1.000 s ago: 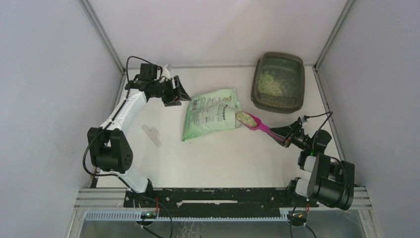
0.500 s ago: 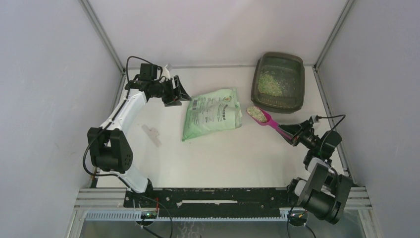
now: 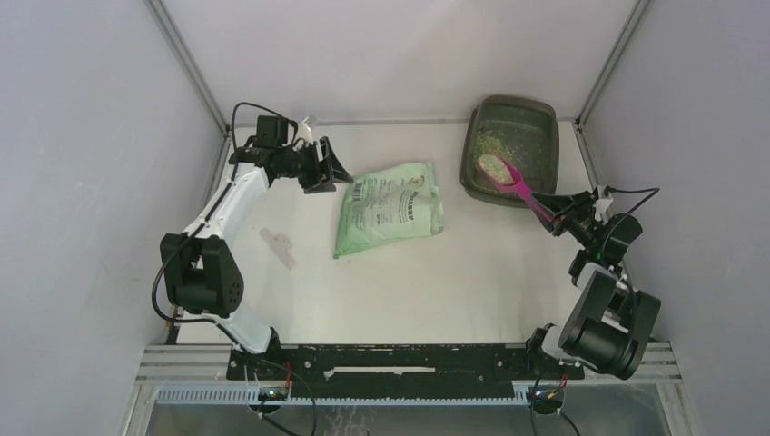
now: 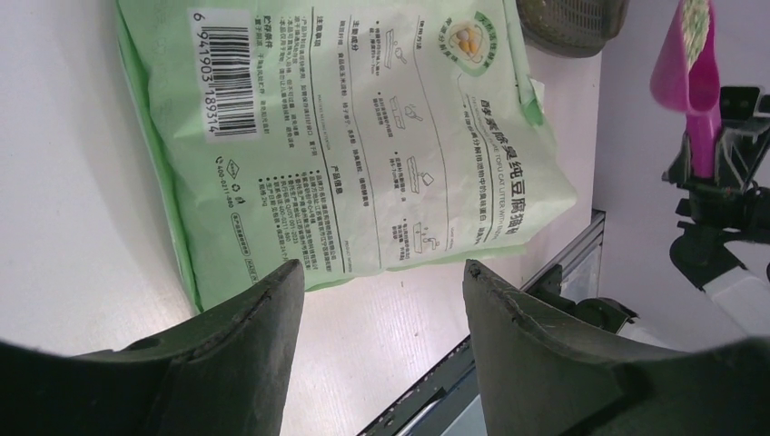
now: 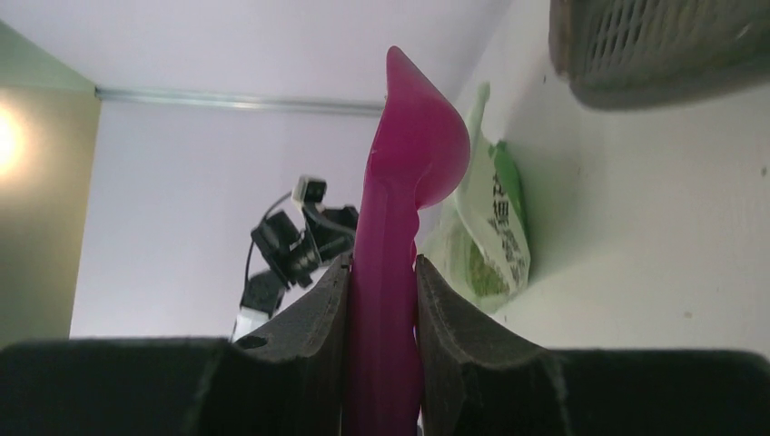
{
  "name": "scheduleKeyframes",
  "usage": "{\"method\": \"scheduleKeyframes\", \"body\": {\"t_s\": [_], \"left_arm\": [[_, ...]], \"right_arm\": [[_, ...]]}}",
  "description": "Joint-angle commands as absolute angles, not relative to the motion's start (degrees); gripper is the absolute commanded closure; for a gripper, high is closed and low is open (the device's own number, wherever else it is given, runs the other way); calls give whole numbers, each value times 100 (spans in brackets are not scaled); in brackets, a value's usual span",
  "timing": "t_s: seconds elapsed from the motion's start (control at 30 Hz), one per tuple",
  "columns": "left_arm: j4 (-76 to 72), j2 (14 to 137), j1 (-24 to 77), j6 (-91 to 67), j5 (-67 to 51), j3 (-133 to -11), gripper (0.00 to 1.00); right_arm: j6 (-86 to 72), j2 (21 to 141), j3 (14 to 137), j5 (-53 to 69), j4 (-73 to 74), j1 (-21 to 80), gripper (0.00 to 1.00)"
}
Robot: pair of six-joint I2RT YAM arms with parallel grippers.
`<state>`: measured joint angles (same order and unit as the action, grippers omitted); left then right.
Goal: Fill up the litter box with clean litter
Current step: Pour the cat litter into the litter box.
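Pinching the magenta scoop (image 3: 510, 182) by its handle, our right gripper (image 3: 550, 207) holds the heaped bowl over the litter box (image 3: 538, 136), which sits at the far right corner of the table (image 3: 436, 272). We note clean litter (image 3: 488, 143) lying patchy in the tray's left half. Our left gripper (image 4: 381, 282), fingers spread and holding nothing, hovers just left of the green litter bag (image 3: 389, 211).

- You had a white counter (image 3: 409, 282) boxed by plain pale grey walls (image 3: 390, 54).
- Metal posts (image 3: 186, 64) ran up its back corners.
- Your lighting was even and soft.
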<state>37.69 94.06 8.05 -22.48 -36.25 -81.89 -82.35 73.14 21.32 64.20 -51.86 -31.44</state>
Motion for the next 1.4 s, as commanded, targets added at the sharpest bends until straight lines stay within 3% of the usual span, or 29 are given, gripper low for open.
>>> {"method": "scheduleKeyframes", "body": {"t_s": [0.0, 0.17, 0.57, 1.0, 1.37], "left_arm": [[3471, 9211, 765, -2259, -3929, -8453, 31], [3414, 9363, 765, -2250, -4016, -8548, 31], [3138, 9560, 770, -2304, -4107, -8447, 31], [3238, 9545, 769, -2250, -4089, -8532, 30], [3277, 9530, 773, -2250, -4061, -8569, 30]], "right_arm": [[-8277, 7821, 2799, 5762, -5585, -3236, 100], [-7578, 8446, 3766, 5317, -4787, -3287, 100], [-4335, 9139, 7040, 3585, 325, -2739, 100], [-2889, 9744, 8521, 1641, 2154, -1925, 100], [-1622, 9127, 8887, -208, 2644, -909, 100]]}}
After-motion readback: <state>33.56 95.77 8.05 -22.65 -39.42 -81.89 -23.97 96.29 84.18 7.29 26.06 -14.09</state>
